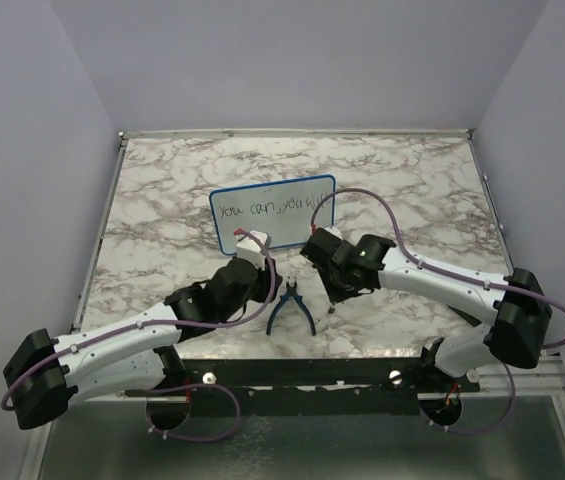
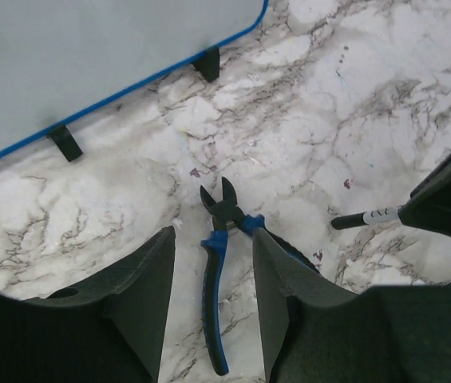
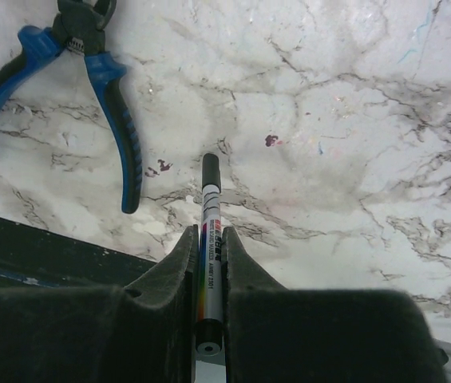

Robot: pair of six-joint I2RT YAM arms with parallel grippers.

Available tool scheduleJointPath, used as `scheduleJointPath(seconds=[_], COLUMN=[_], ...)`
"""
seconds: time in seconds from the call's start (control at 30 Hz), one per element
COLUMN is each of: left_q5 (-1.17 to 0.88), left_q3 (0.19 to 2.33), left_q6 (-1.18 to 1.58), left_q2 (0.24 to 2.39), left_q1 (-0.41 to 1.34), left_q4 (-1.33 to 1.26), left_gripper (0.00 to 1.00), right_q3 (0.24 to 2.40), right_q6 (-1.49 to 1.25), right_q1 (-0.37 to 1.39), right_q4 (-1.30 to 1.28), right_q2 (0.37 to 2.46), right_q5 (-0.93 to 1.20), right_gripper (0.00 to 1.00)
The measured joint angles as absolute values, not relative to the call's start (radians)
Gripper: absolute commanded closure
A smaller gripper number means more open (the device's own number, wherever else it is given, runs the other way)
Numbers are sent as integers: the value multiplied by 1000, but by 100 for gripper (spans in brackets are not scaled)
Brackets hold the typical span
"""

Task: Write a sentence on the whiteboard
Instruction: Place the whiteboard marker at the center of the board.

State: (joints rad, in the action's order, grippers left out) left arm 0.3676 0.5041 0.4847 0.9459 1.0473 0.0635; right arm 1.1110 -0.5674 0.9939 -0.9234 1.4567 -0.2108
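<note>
Right gripper point(image 3: 209, 236) first: its jaws are clamped tight on a slim black marker point(image 3: 211, 199), barrel lying along the pads and the tip poking out over the marble tabletop point(image 1: 162, 180), clear of the surface. The left gripper point(image 2: 213, 239) hangs with its jaws partly spread and nothing between them, just to the left of a pair of blue-handled pliers point(image 2: 219, 263) lying flat. Beyond both stands the whiteboard point(image 1: 273, 212), mid-tabletop on its little black feet, face toward the arms, and the sentence point(image 1: 262, 209) is on it in thin black ink, its tail end hidden behind the right arm. That board looks light and stiff, with a slick face, so I'd expect it to skid or rock back under any pen pressure. The blue frame at a side edge is the place to steady it; touch the face and fresh ink will likely smear.
</note>
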Motion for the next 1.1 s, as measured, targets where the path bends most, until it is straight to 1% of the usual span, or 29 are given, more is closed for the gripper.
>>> scheduleJointPath(seconds=[0.2, 0.3, 0.4, 0.57, 0.7, 0.9, 1.03, 1.1], left_q5=[304, 287, 273, 241, 197, 159, 147, 146], left_q3=[585, 607, 629, 652, 676, 709, 711, 712], left_q6=[491, 493, 492, 486, 472, 437, 425, 424], left_q2=[921, 902, 900, 906, 910, 920, 919, 917], left_q1=[913, 890, 869, 827, 778, 729, 708, 699], left_q4=[140, 184, 224, 268, 292, 316, 336, 342], left_gripper=[54, 50, 49, 46, 43, 43, 42, 38], right_q3=[1187, 1185, 1139, 998, 853, 648, 564, 550], right_q6=[-572, -579, -588, -593, -578, -578, -599, -604], right_q1=[992, 976, 933, 809, 662, 438, 361, 340], right_q4=[-961, -966, -939, -806, -592, -249, -74, -29], right_q2=[1436, 1407, 1353, 1215, 1141, 1157, 1199, 1218], right_q5=[-276, -310, -344, -342, -199, 167, 334, 372], right_gripper=[99, 99, 99, 99, 99, 99, 99, 97])
